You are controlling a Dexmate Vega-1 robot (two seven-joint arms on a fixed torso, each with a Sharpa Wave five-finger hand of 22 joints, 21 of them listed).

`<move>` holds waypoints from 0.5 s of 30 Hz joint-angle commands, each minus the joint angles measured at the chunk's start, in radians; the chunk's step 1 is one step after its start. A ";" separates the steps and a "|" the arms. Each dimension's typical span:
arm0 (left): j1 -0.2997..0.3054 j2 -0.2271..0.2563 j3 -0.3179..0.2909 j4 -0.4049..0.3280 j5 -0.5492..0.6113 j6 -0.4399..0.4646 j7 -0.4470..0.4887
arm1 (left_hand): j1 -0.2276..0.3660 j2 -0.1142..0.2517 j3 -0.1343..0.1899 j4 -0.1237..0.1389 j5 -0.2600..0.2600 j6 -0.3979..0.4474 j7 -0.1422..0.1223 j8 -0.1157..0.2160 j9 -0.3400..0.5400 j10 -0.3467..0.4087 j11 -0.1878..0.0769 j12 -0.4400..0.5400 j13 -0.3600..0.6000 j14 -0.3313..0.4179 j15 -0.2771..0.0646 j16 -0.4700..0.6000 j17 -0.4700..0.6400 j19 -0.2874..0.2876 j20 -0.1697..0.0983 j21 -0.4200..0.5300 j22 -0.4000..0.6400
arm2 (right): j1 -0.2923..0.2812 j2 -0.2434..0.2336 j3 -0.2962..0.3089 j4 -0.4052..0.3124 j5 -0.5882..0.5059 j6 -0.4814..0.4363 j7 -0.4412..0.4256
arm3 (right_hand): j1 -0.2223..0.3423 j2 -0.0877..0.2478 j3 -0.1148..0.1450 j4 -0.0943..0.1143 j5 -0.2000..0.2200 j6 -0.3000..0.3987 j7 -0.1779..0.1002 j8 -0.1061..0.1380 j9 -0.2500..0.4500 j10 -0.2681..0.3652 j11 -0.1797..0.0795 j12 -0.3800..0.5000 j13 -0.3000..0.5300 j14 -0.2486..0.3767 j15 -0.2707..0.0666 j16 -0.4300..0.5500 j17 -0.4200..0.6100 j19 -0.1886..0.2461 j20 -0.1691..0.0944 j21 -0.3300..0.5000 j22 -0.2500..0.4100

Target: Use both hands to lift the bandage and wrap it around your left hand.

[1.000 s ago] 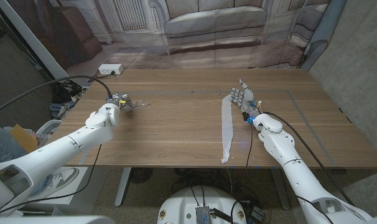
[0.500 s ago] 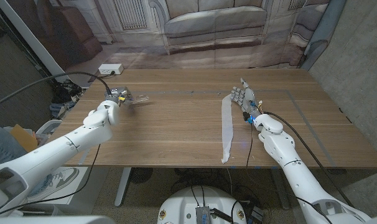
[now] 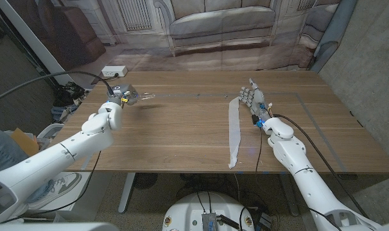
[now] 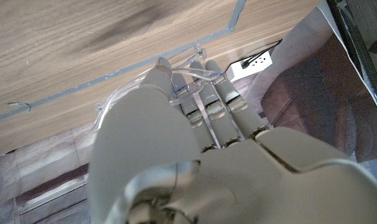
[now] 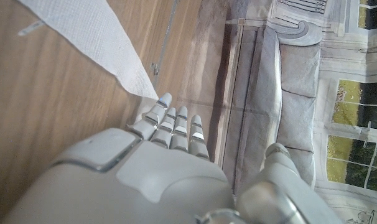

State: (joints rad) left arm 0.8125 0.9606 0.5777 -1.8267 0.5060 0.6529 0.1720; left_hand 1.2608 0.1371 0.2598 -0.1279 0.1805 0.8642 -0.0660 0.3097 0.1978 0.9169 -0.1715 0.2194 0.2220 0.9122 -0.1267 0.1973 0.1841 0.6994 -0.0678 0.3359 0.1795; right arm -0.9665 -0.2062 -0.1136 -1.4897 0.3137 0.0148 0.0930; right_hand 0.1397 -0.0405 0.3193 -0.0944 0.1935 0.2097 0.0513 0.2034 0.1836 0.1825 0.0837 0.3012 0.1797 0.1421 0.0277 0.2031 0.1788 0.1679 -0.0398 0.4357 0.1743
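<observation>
- Right hand (image 3: 251,101) stands beside the far end of the bandage (image 3: 233,131), fingers straight and apart, holding nothing.
- Left hand (image 3: 121,98) is well apart from the strip, off toward the table's (image 3: 181,141) other side, fingers partly closed on a clear plastic object.
- From the right hand, the bandage runs back alongside that forearm as a flat strip, its near end at the table edge.
- It looks thin, limp and light, so it should drape and slide; pinching one end seems the best hold.

I see the wooden surface (image 3: 181,135), a white power strip (image 3: 114,72) on its far left corner, and a sofa backdrop (image 3: 220,22).
</observation>
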 commanded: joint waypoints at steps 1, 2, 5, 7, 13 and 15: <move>0.079 -0.014 -0.068 -0.105 -0.006 0.005 0.060 | -0.006 -0.002 0.009 0.003 0.000 -0.007 0.000 -0.005 0.002 -0.013 0.003 -0.007 0.005 -0.012 -0.083 -0.007 0.002 -0.013 -0.038 -0.007 0.002 | -0.015 -0.020 -0.009 -0.029 -0.024 0.073 -0.027 | 0.020 0.006 0.005 -0.011 0.005 0.037 -0.008 0.013 0.004 0.035 -0.017 0.003 0.002 0.027 -0.017 0.003 0.002 0.024 -0.017 -0.008 0.004; 0.087 -0.016 -0.079 -0.108 -0.017 -0.011 0.065 | -0.007 -0.002 0.009 0.003 0.000 -0.008 -0.001 -0.006 0.002 -0.013 0.003 -0.007 0.005 -0.015 -0.083 -0.008 0.002 -0.015 -0.039 -0.008 0.002 | -0.012 -0.026 -0.011 -0.025 -0.024 0.083 -0.020 | 0.022 0.006 0.006 -0.013 0.004 0.039 -0.008 0.013 0.004 0.039 -0.018 0.004 0.002 0.029 -0.023 0.003 0.002 0.025 -0.018 -0.009 0.004; 0.105 -0.029 -0.103 -0.117 -0.037 -0.039 0.079 | -0.009 -0.003 0.010 0.004 0.000 -0.010 -0.001 -0.008 0.002 -0.014 0.003 -0.008 0.006 -0.018 -0.082 -0.008 0.002 -0.017 -0.039 -0.010 0.002 | -0.007 -0.031 -0.012 -0.023 -0.019 0.091 -0.016 | 0.026 0.007 0.006 -0.015 0.004 0.043 -0.007 0.013 0.004 0.041 -0.022 0.003 0.002 0.029 -0.023 0.002 0.002 0.027 -0.020 -0.010 0.005; 0.110 -0.039 -0.105 -0.123 -0.027 -0.043 0.091 | -0.010 -0.003 0.010 0.005 0.000 -0.011 -0.001 -0.009 0.002 -0.015 0.004 -0.008 0.007 -0.019 -0.082 -0.008 0.002 -0.019 -0.039 -0.011 0.003 | -0.005 -0.038 -0.014 -0.021 -0.018 0.096 -0.010 | 0.028 0.007 0.006 -0.016 0.004 0.044 -0.007 0.013 0.003 0.043 -0.018 0.002 0.002 0.031 -0.023 0.002 0.002 0.029 -0.021 -0.011 0.005; 0.113 -0.063 -0.100 -0.138 -0.006 -0.080 0.109 | -0.012 -0.005 0.011 0.006 0.001 -0.012 -0.001 -0.011 0.002 -0.014 0.004 -0.009 0.008 -0.019 -0.081 -0.007 0.003 -0.023 -0.040 -0.013 0.003 | -0.001 -0.061 -0.012 -0.021 -0.022 0.109 -0.006 | 0.030 0.007 0.006 -0.017 0.003 0.043 -0.005 0.011 0.004 0.042 -0.013 -0.001 0.002 0.032 -0.021 0.001 0.002 0.030 -0.022 -0.014 0.005; 0.110 -0.068 -0.096 -0.144 -0.002 -0.097 0.108 | -0.013 -0.006 0.012 0.006 0.001 -0.011 -0.001 -0.011 0.002 -0.014 0.002 -0.010 0.008 -0.018 -0.081 -0.006 0.003 -0.022 -0.041 -0.013 0.003 | 0.001 -0.072 -0.011 -0.020 -0.031 0.117 -0.009 | 0.032 0.008 0.006 -0.018 0.003 0.042 -0.005 0.010 0.004 0.042 -0.011 -0.002 0.002 0.031 -0.019 0.000 0.002 0.030 -0.022 -0.014 0.005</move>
State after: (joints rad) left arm 0.9001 0.9255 0.4969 -1.9299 0.4943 0.6219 0.2480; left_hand 1.2536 0.1300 0.2642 -0.1240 0.1805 0.8536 -0.0661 0.2992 0.1972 0.9024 -0.1679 0.2094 0.2260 0.8961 -0.1213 0.1921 0.1841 0.6816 -0.0642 0.3287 0.1795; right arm -0.9737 -0.2405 -0.1244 -1.5090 0.2970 0.0953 0.0817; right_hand 0.1591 -0.0296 0.3202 -0.1065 0.1934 0.2448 0.0484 0.2113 0.1836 0.2187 0.0690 0.3012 0.1797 0.1616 0.0082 0.2031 0.1787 0.1908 -0.0410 0.4282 0.1743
